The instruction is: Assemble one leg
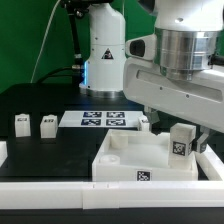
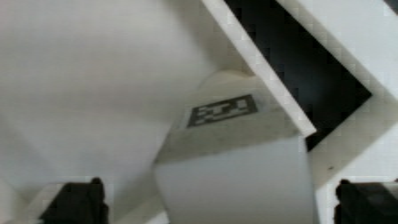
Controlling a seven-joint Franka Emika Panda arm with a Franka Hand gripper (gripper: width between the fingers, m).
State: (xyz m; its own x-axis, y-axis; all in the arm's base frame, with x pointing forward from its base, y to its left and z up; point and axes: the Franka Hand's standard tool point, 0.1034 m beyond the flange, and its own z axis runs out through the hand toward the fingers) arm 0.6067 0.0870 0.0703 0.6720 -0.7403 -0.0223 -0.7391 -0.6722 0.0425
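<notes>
A leg (image 1: 180,144), a small white block with a black-and-white tag, stands slightly tilted at the near right corner of the wide white square plate (image 1: 120,160). My gripper (image 1: 190,134) hangs over it with the fingers on either side. In the wrist view the leg (image 2: 231,135) lies between the two dark fingertips (image 2: 75,200), with a gap showing on each side, so my gripper (image 2: 221,202) is open around it. Whether the leg's foot sits in the plate's socket is hidden.
Two more legs (image 1: 21,122) (image 1: 47,125) stand on the black table at the exterior view's left. The marker board (image 1: 103,119) lies behind the plate, with a small white part (image 1: 146,123) at its right end. White rails edge the table front.
</notes>
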